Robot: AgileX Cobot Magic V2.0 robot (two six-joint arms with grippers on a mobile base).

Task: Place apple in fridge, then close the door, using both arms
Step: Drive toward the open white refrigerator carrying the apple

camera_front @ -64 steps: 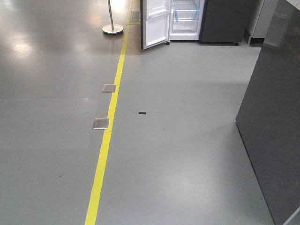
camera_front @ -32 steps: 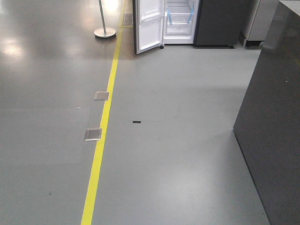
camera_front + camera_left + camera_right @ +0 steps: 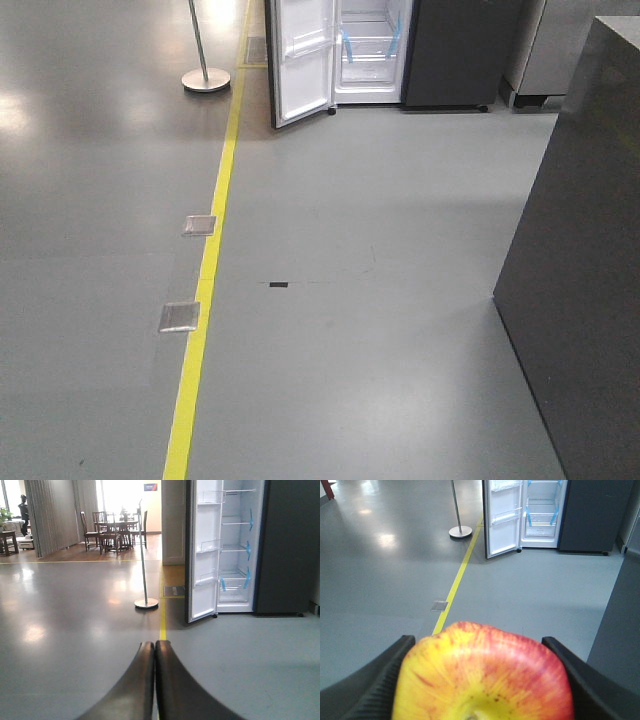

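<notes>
Far ahead the fridge (image 3: 372,60), door (image 3: 300,55) open at its left, pole (image 3: 206,80) further left

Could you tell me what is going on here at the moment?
The right gripper is clamped on the apple, while the left gripper is shut and empty. The fridge stands some way off across the floor, its door swung open. The apple is not yet inside, and the door is not yet closed.

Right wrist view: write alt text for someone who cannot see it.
The right end effector grips a red and yellow apple that fills the bottom of the frame. Beyond it, across grey floor, the fridge stands with its door open and white shelves showing. A yellow line runs toward it, with a pole to the left.
</notes>
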